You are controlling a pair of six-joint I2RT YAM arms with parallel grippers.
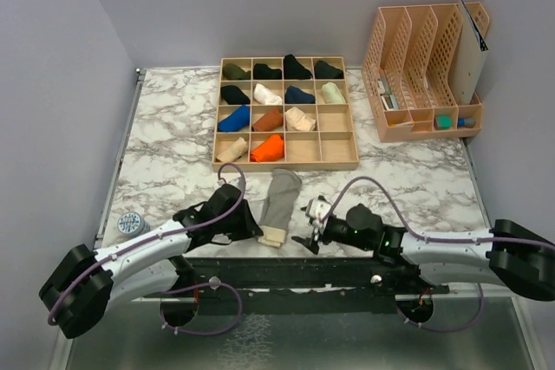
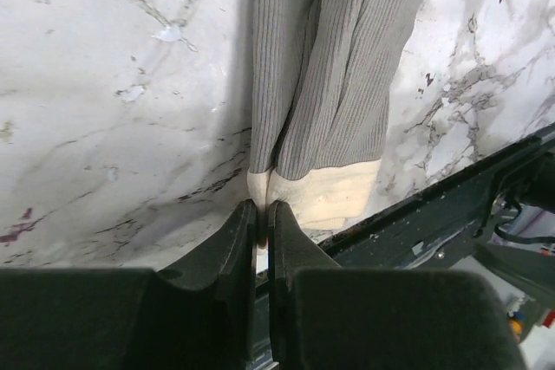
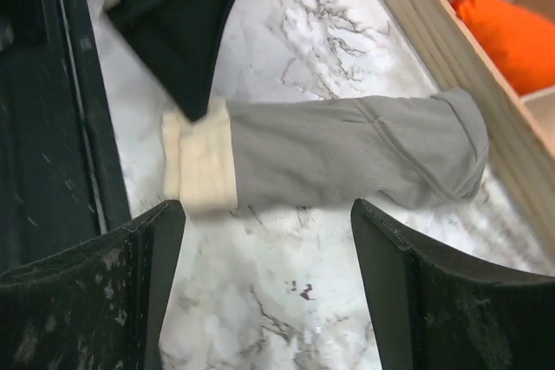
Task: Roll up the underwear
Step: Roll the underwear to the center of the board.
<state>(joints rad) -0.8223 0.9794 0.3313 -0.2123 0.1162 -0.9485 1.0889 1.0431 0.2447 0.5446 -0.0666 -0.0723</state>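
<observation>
left hand (image 2: 262,208) pinches grey underwear (image 2: 334,75); right hand (image 3: 267,207) gapes empty.

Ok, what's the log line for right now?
grey underwear: lying flat, not rolled | left claw: shut on its cream band | right claw: open, holding nothing

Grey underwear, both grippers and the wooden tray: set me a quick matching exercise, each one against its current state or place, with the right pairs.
Things
1. left gripper
2. right gripper
3. grey underwear
4. wooden tray

States or places
A. fingers wide apart, holding nothing
B. stretched out flat on the marble table, not yet rolled
C. fingers shut on the cream band
D. at the far side of the table, rolled garments in its compartments

Pairs: 1-C; 2-A; 3-B; 4-D
</observation>
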